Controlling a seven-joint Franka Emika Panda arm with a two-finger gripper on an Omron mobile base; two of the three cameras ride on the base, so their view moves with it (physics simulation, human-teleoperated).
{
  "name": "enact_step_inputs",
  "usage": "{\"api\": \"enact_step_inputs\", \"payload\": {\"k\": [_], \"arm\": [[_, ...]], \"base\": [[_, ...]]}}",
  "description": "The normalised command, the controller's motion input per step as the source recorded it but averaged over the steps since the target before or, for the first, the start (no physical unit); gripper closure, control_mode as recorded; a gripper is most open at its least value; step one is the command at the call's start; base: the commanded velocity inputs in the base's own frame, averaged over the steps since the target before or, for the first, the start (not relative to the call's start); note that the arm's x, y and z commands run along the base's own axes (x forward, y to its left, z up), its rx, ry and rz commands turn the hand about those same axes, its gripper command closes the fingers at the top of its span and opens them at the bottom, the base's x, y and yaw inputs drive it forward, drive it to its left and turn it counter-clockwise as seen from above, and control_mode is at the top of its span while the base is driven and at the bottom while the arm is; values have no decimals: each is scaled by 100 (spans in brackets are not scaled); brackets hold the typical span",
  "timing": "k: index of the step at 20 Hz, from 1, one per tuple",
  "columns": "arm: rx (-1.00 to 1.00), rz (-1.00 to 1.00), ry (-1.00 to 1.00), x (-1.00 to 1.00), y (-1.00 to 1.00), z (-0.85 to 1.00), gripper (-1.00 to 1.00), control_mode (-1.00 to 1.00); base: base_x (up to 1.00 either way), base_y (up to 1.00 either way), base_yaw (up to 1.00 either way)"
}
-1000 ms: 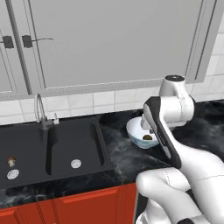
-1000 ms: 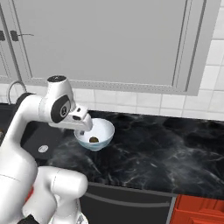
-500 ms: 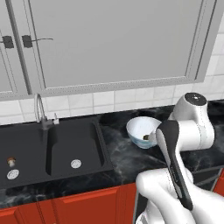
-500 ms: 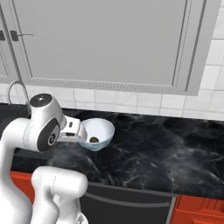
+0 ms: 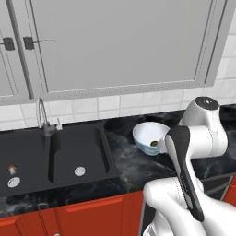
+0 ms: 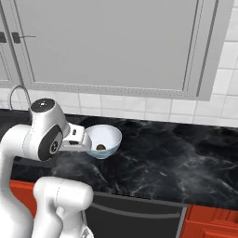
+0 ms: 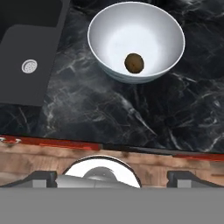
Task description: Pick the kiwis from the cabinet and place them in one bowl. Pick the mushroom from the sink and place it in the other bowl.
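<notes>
One brown kiwi point(image 7: 134, 63) lies loose in the blue-tinted white bowl point(image 7: 162, 26) on the black marble counter, right of the sink point(image 5: 92, 143). The same kiwi point(image 5: 154, 143) shows in its bowl point(image 5: 140, 133) from the left base. My gripper point(image 7: 112, 178) is open and empty, its fingertips point(image 7: 42, 176) wide apart, back over the counter's front edge and well short of the bowl. From the right base my hand point(image 6: 78, 138) sits just left of the bowl point(image 6: 111, 135). The tiny mushroom point(image 5: 12, 168) stands in the sink's left basin. The cabinet and the other bowl are out of view.
Grey wall cabinets point(image 5: 120, 41) hang above the counter. A curved silver tap point(image 5: 42, 113) rises behind the sink. Round drains point(image 5: 79, 171) mark the basins. Bare black counter point(image 6: 176, 158) stretches right of the bowl. Red base cabinet fronts point(image 5: 69, 219) run below.
My hand has drawn back from above the bowl toward the counter's front and my elbow has swung out. The kiwi has stayed in the bowl and the jaws have stayed wide.
</notes>
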Motion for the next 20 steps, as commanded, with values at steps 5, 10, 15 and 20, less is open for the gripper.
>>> {"api": "enact_step_inputs", "payload": {"k": [5,10,15,20], "arm": [[0,0,0,0,0,0,-100,100],[0,0,0,0,0,0,-100,100],[0,0,0,0,0,0,-100,100],[0,0,0,0,0,0,-100,100]], "base": [[-40,-22,0],[-46,-20,0],[-47,-42,0],[-2,-59,7]]}}
